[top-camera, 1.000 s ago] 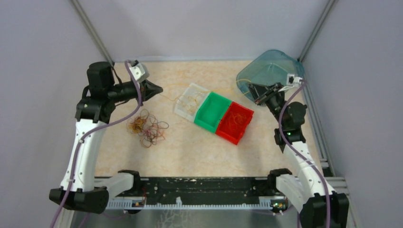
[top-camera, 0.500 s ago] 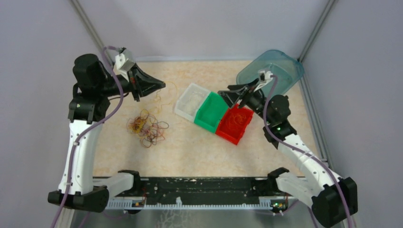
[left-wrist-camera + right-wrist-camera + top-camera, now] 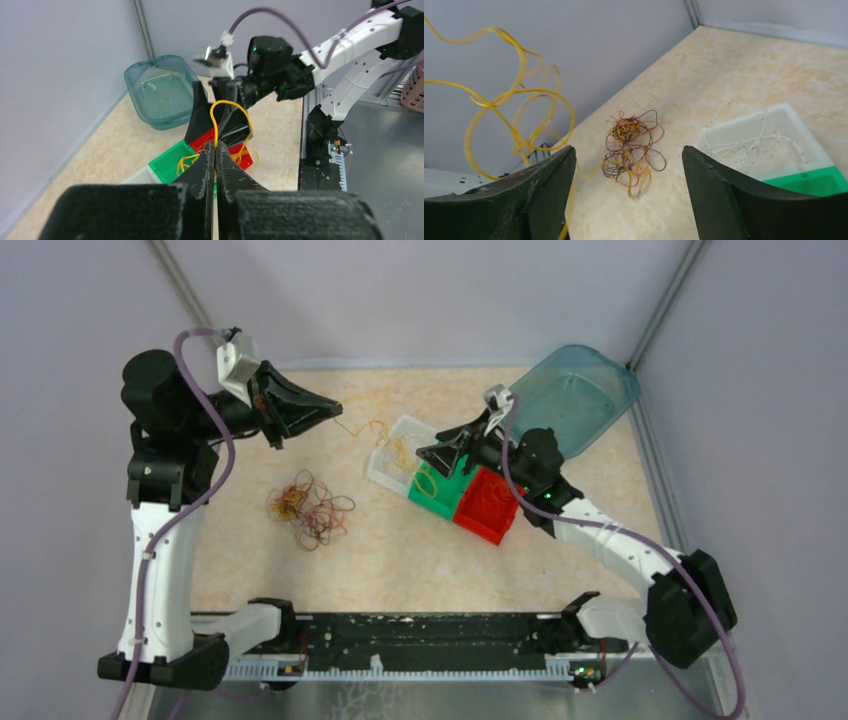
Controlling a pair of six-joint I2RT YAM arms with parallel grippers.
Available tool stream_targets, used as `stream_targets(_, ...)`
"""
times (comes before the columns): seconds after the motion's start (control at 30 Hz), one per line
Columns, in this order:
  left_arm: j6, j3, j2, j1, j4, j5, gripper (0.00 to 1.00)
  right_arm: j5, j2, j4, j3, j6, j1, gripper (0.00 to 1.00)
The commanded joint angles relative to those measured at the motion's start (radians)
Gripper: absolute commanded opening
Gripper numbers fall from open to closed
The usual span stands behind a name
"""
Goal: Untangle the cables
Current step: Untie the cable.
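1. Your left end effector, at 10 o'clock over the counter, is pinched together on a strand of yellow cables. The wrist view shows its pads closed on one yellow loop.
2. Your right end effector hovers with jaws apart, gripping nothing, over the white bin and green bin, at 4 o'clock from the left one.
3. The yellow cables hang between the two end effectors, several loops linked together. The remaining tangle of cables, orange, red and brown, lies on the counter at 8 o'clock, well apart from the bins.
4. Risk: the pinched loop is thin and elastic. Pulling farther toward 10 o'clock could slip it from the pads or make it spring back.
5. Risk: closing the right jaws on several loops at once would likely tighten the knot rather than free it.
6. Risk: dangling loops may snag the white bin's rim and drag the bin along.
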Motion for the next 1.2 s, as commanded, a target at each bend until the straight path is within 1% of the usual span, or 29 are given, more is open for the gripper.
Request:
stream_targets(0.0, -0.057, 0.030, -0.030, 0.005, 0.057, 0.034, 0.02, -0.091, 0.073, 0.281, -0.043, 0.142, 0.006, 0.79)
stream_targets(0.03, -0.060, 0.029, -0.032, 0.005, 0.058, 0.031, 0.02, -0.084, 0.075, 0.310, -0.058, 0.148, 0.013, 0.79)
stream_targets(0.17, -0.088, 0.016, -0.034, 0.005, 0.076, 0.045, 0.02, -0.072, 0.106, 0.305, -0.059, 0.126, 0.043, 0.79)
stream_targets(0.3, -0.086, 0.014, -0.039, 0.004, 0.078, 0.061, 0.02, -0.024, 0.118, 0.273, -0.058, 0.109, 0.045, 0.79)
stream_targets(0.4, -0.081, 0.006, -0.046, 0.005, 0.078, 0.092, 0.02, -0.053, 0.144, 0.273, -0.032, 0.119, 0.046, 0.79)
stream_targets(0.57, -0.105, -0.013, -0.058, 0.004, 0.111, 0.120, 0.02, -0.118, 0.217, 0.359, 0.020, 0.168, 0.085, 0.79)
stream_targets(0.73, -0.142, -0.038, -0.067, 0.005, 0.160, 0.136, 0.02, -0.194, 0.281, 0.606, 0.027, 0.324, 0.109, 0.78)
stream_targets(0.83, -0.138, -0.047, -0.067, 0.005, 0.160, 0.131, 0.02, -0.222, 0.306, 0.700, 0.035, 0.385, 0.136, 0.78)
stream_targets(0.93, -0.134, -0.051, -0.068, 0.005, 0.160, 0.128, 0.02, -0.226, 0.332, 0.742, 0.047, 0.401, 0.170, 0.78)
stream_targets(1.17, -0.135, -0.050, -0.071, 0.005, 0.160, 0.136, 0.02, -0.205, 0.399, 0.712, 0.116, 0.365, 0.252, 0.77)
